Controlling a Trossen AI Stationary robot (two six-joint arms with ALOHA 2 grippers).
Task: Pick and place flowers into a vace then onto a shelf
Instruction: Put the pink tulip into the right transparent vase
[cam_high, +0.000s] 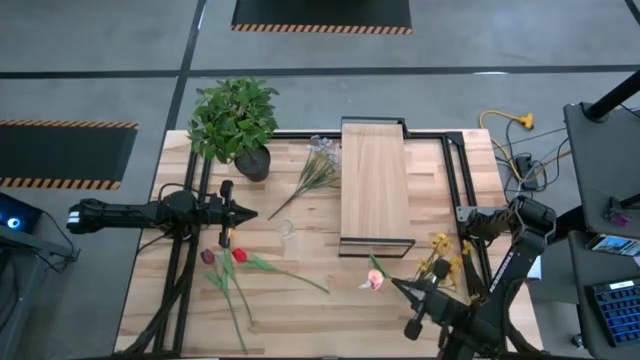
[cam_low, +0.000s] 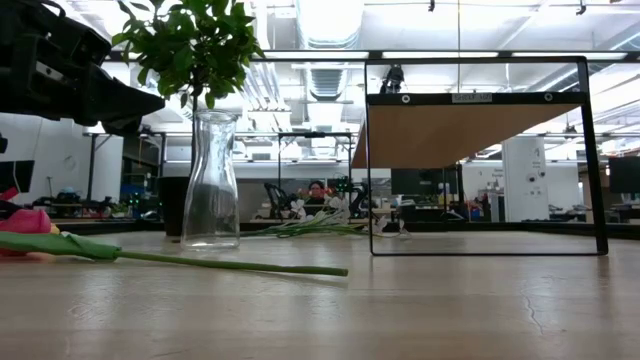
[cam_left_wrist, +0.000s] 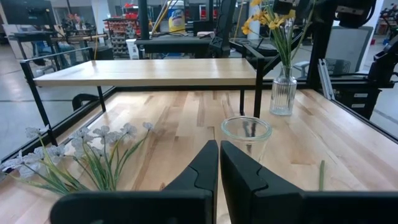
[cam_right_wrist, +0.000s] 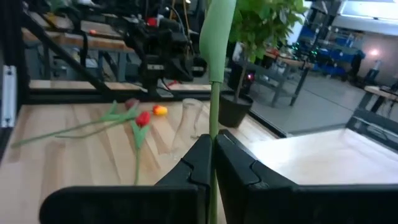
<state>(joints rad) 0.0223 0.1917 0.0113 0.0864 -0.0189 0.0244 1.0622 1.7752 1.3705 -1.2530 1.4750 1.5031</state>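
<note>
My right gripper (cam_high: 397, 286) is near the table's front right, shut on a pink tulip (cam_high: 373, 281). My left gripper (cam_high: 245, 213) is shut and holds nothing; it points level toward the table's right, at a clear glass vase (cam_high: 288, 230) standing upright ahead of it (cam_left_wrist: 245, 130). Red tulips (cam_high: 225, 258) lie flat on the table left of centre, and pale sprigs (cam_high: 318, 170) lie near the shelf (cam_high: 375, 180). A second glass vase (cam_left_wrist: 283, 93) with yellow blooms (cam_high: 440, 252) stands at the shelf's near right corner. My right gripper pinches the tulip's green stem (cam_right_wrist: 214, 124) between its two fingers, which come in level from the table's right side. The stem lies across the fingers and runs on past them both ways. The pink bloom (cam_high: 373, 282) shows just beside the fingertips, above the table.
A bushy potted plant (cam_high: 235, 120) stands at the far left corner. The shelf's black frame (cam_high: 455, 190) runs along the table's right part. A tulip's green stem lies between the clear vase and the near edge (cam_high: 330, 320).
</note>
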